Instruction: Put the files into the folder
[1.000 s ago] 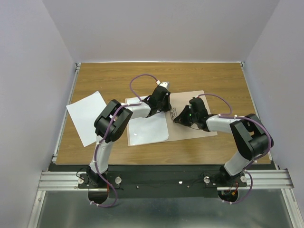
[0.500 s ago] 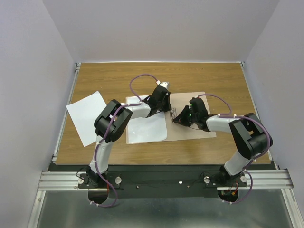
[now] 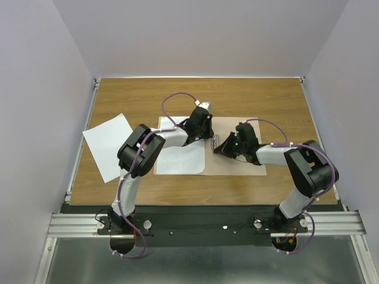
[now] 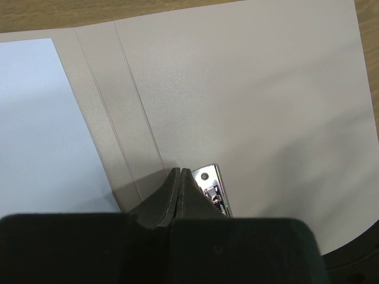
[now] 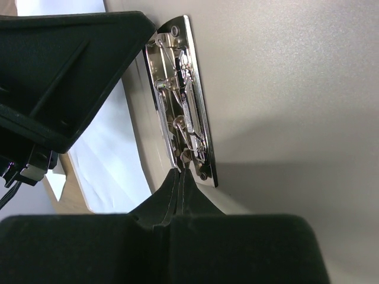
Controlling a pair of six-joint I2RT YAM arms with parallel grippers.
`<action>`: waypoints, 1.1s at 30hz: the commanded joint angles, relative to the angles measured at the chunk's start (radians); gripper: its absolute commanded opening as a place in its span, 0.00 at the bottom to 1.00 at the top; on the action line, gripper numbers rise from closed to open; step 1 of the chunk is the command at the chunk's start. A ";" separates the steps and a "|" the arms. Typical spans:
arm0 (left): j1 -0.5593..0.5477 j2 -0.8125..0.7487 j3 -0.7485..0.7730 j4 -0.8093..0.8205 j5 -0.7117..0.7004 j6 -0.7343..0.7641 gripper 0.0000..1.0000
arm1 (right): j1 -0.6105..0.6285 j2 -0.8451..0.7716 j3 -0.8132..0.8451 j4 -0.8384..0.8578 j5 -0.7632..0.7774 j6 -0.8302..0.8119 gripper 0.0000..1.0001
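The left end effector [image 4: 180,173] is clenched, its two fingers pressed flat together with nothing between them. Its tips sit low over the open folder [image 4: 254,89], right beside the near end of the metal clip [image 4: 212,189], which lies just to the right of the tips in the left wrist view. Off to the left of those tips lies a white sheet [image 4: 35,130] on one leaf of the folder, with a band of bare folder and its fold creases between sheet and fingers.

The right end effector [image 5: 180,171] is also clenched. Its tips meet at the near end of the clip [image 5: 180,100], and the shiny strip with its wire spring runs straight away from them. Whether the tips pinch any of the clip's wire cannot be made out. The bare leaf of the folder [image 5: 284,89] spreads ahead and to the right of this end effector. The black body of the other arm fills the upper left of the right wrist view, with the sheet [image 5: 106,160] showing below it.

From above, both end effectors [image 3: 205,135] [image 3: 218,148] point at each other across the folder's [image 3: 237,168] fold in the middle of the table [image 3: 249,94]. One sheet [image 3: 180,160] lies inside the folder on the leaf under the left arm. The second sheet [image 3: 106,145] lies well away from both end effectors, outside the folder, at the table's left edge and partly overhanging it.
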 commanded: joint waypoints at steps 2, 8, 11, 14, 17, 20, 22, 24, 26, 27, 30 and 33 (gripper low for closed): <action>0.001 0.089 -0.038 -0.186 -0.006 0.035 0.00 | -0.006 0.024 0.009 -0.317 0.283 -0.076 0.01; 0.001 0.101 -0.032 -0.187 -0.008 0.041 0.00 | 0.008 0.057 0.066 -0.451 0.465 -0.104 0.01; 0.001 0.109 -0.027 -0.187 -0.003 0.041 0.00 | 0.023 0.088 0.080 -0.460 0.481 -0.115 0.01; 0.001 0.106 -0.030 -0.189 -0.005 0.041 0.00 | 0.043 0.146 0.112 -0.491 0.528 -0.110 0.01; 0.003 0.105 -0.033 -0.187 -0.008 0.041 0.00 | 0.071 0.194 0.150 -0.527 0.580 -0.110 0.01; 0.001 0.103 -0.037 -0.187 -0.006 0.041 0.00 | 0.108 0.220 0.212 -0.601 0.704 -0.078 0.01; 0.003 0.105 -0.035 -0.187 -0.006 0.043 0.00 | 0.135 0.214 0.233 -0.624 0.784 -0.054 0.01; 0.001 0.108 -0.030 -0.184 0.003 0.044 0.00 | 0.161 0.202 0.278 -0.652 0.844 -0.031 0.01; 0.003 0.111 -0.030 -0.184 0.009 0.044 0.00 | 0.198 0.199 0.307 -0.661 0.919 -0.027 0.01; 0.003 0.111 -0.033 -0.183 0.010 0.043 0.00 | 0.206 0.202 0.339 -0.663 0.936 -0.033 0.01; 0.001 0.111 -0.037 -0.183 0.009 0.038 0.00 | 0.212 0.208 0.381 -0.652 0.906 -0.061 0.01; 0.001 0.105 -0.038 -0.180 0.013 0.038 0.00 | 0.212 0.174 0.388 -0.589 0.786 -0.115 0.01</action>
